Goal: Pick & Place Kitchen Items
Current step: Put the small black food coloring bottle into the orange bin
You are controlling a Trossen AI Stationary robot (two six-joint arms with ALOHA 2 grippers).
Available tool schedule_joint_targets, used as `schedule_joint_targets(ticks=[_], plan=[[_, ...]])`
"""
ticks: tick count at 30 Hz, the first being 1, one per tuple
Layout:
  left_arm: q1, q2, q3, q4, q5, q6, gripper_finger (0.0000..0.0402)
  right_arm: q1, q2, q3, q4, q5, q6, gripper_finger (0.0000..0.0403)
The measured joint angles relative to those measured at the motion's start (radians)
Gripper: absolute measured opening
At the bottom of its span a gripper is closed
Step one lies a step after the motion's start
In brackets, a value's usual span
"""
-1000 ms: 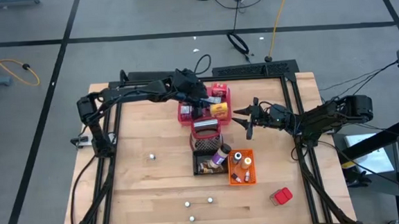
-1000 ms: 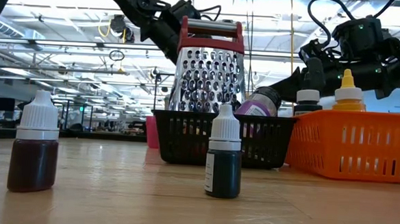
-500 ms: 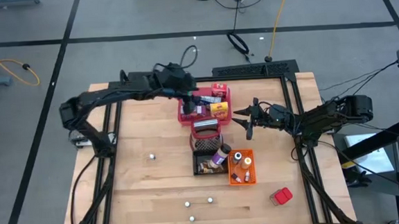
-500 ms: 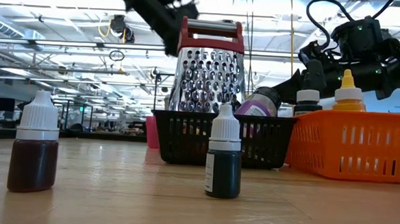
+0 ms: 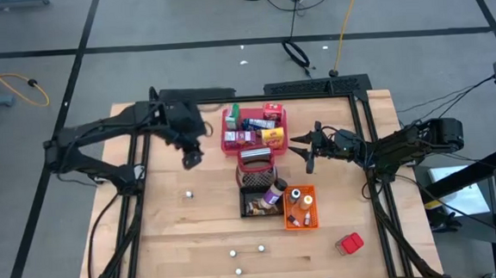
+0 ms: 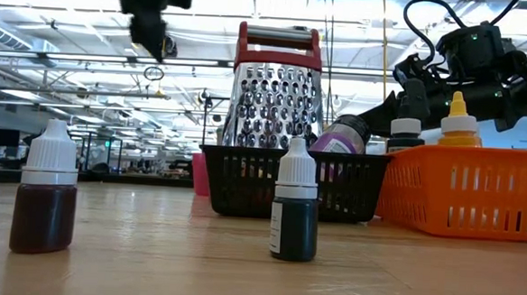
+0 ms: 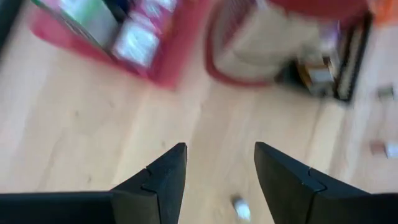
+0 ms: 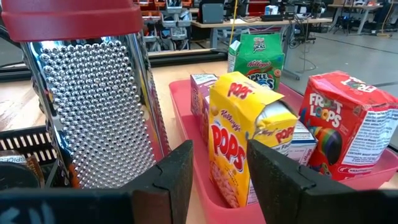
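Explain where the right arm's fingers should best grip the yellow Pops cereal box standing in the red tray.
Probably across the upper half of the yellow Pops cereal box, coming from above: it stands upright in the flat red tray, its base walled in and neighbouring boxes close beside it, so only the top is free.

Left tool (image 5: 192, 157), seemingly empty, hovers beside the red tray (image 5: 227, 142).

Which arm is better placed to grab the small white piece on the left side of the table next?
Left. The left gripper hangs part open, high over the table near the white piece; the right gripper waits beyond the red tray.
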Motion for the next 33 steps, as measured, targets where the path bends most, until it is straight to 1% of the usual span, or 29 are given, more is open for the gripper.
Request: schedule_joint_targets(ticks=[4, 7, 16, 18, 26, 30, 33], plan=[[-0.082, -0.034, -0.045, -0.033, -0.043, -0.077, 0.0191, 0.000, 0.000, 0.000, 0.000, 0.000, 0.000, 0.0141], [-0.141, -0.053, -0.102, -0.041, -0.064, -0.135, 0.0191, 0.000, 0.000, 0.000, 0.000, 0.000, 0.000, 0.0141], [-0.288, -0.077, -0.293, -0.034, -0.066, -0.315, 0.0191, 0.000, 0.000, 0.000, 0.000, 0.000, 0.000, 0.0141], [-0.313, -0.077, -0.331, -0.028, -0.080, -0.356, 0.0191, 0.000, 0.000, 0.000, 0.000, 0.000, 0.000, 0.0141], [-0.399, -0.077, -0.474, 0.074, -0.122, -0.466, 0.0191, 0.000, 0.000, 0.000, 0.000, 0.000, 0.000, 0.0141], [-0.436, -0.077, -0.533, 0.153, -0.131, -0.490, 0.0191, 0.000, 0.000, 0.000, 0.000, 0.000, 0.000, 0.0141], [-0.459, -0.077, -0.565, 0.165, -0.137, -0.519, 0.0191, 0.000, 0.000, 0.000, 0.000, 0.000, 0.000, 0.0141]])
